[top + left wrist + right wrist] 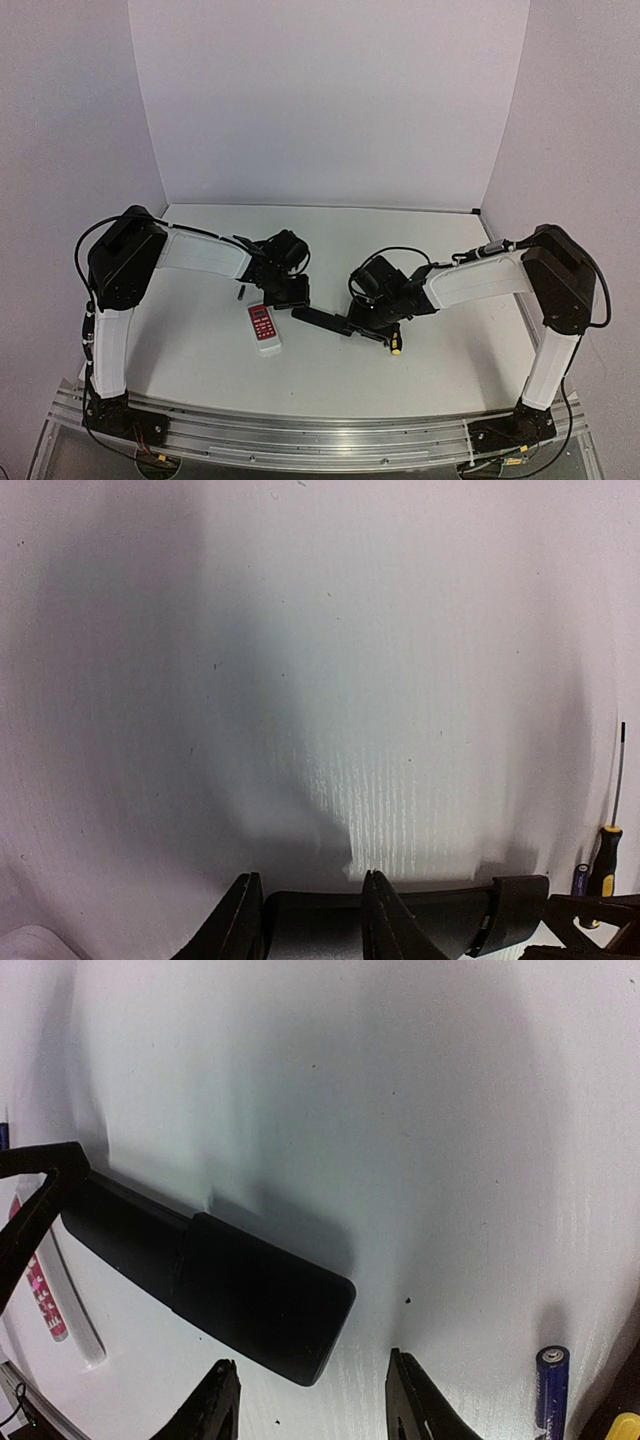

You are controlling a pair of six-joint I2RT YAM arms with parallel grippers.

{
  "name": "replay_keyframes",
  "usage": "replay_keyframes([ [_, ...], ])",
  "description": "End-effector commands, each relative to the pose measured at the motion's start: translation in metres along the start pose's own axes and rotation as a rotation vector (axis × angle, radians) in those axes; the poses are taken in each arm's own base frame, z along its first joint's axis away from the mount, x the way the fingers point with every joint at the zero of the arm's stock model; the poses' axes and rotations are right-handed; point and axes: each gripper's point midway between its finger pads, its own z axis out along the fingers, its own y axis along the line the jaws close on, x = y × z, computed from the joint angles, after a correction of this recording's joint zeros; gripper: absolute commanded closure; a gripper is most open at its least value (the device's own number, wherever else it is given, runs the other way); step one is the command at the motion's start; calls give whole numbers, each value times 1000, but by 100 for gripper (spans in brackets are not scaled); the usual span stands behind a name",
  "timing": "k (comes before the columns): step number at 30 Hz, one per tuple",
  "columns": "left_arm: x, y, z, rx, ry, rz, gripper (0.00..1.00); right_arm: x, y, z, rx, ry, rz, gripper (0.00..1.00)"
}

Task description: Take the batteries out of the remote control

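Note:
The slim black remote control (322, 321) lies flat on the table between the two grippers. In the right wrist view its near end (262, 1305) lies just ahead of my right gripper (315, 1405), whose jaws are open and empty. A seam crosses its back. My left gripper (312, 920) is at the remote's other end (440, 915), jaws apart, with one finger (380, 915) in front of the black body. A blue battery with a pale end (550, 1388) lies loose on the table right of my right gripper. It also shows in the left wrist view (582, 878).
A wider white remote with a red panel (263, 328) lies just left of the black one. A yellow-and-black screwdriver (395, 344) lies under my right wrist and shows in the left wrist view (605, 848). A tiny dark cell (241, 292) lies near my left gripper.

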Motion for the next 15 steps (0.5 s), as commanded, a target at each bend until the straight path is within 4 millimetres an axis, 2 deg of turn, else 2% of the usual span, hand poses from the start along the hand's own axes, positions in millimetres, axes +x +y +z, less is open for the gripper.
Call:
replay_keyframes([
  [1,73,68,30,-224,240,-21,65,-10,16,-2,-24,-28,46,51],
  [9,73,67,29,-222,236,-25,65,-17,19,5,-18,-52,115,47],
  [15,71,66,28,-221,232,-26,65,-16,12,15,12,-55,141,46],
])
